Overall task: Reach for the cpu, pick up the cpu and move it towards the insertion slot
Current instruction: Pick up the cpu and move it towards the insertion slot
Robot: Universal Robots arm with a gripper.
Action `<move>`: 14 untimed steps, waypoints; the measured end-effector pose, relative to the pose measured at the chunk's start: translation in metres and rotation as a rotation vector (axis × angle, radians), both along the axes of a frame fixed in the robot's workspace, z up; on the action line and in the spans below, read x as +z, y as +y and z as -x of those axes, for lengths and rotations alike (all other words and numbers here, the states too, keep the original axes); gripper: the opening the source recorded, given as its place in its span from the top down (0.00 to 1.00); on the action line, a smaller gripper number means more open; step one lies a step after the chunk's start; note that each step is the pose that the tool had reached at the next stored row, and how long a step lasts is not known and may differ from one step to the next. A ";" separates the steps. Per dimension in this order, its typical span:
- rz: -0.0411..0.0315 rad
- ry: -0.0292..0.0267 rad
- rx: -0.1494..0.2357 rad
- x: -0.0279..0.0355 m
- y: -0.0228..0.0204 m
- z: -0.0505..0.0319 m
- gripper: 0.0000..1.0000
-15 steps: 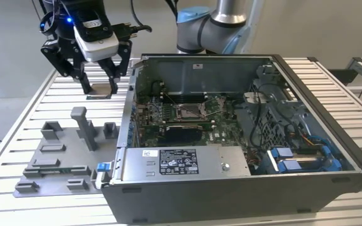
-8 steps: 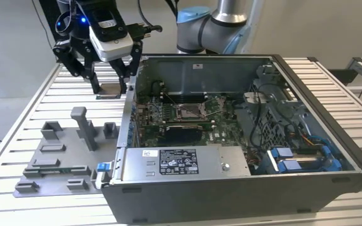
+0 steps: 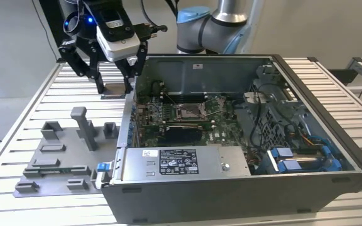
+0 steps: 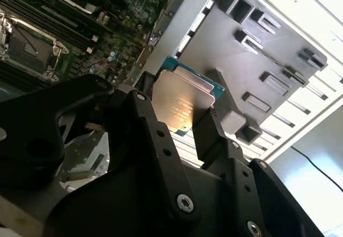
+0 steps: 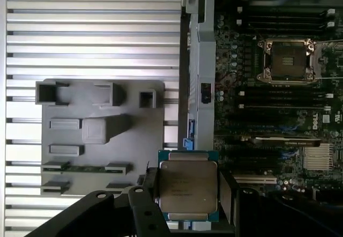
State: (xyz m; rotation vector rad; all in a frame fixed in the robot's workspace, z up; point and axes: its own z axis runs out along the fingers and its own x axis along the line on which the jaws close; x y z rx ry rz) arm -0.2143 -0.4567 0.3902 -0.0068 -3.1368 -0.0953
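My black two-fingered claw (image 5: pixel 187 191) was clamped on the cpu (image 5: pixel 187 186), a small flat square chip with a silvery metal top, held by two opposite edges above the slatted metal table (image 3: pixel 30 122), just outside the open computer case (image 3: pixel 244 141). It looked light, stiff, slippery and fragile underneath. The insertion slot (image 5: pixel 285 60), a shiny-framed square socket, lay well apart.

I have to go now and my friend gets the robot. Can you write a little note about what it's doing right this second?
Gripper: shut on the cpu, held off the table beside the open computer case, outside its wall.
Insertion slot: on the green board inside the case, nothing in it.
Grey fixture plate: on the slatted table, cpu no longer on it.
Done: cpu picked up.
Left: bringing it over to the slot.
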 end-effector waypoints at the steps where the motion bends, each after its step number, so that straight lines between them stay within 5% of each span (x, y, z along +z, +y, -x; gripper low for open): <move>1: 0.0000 0.0000 0.000 0.0000 0.0000 -0.0011 1.00; 14: 0.0000 0.0000 0.000 -0.0003 0.0000 -0.0265 1.00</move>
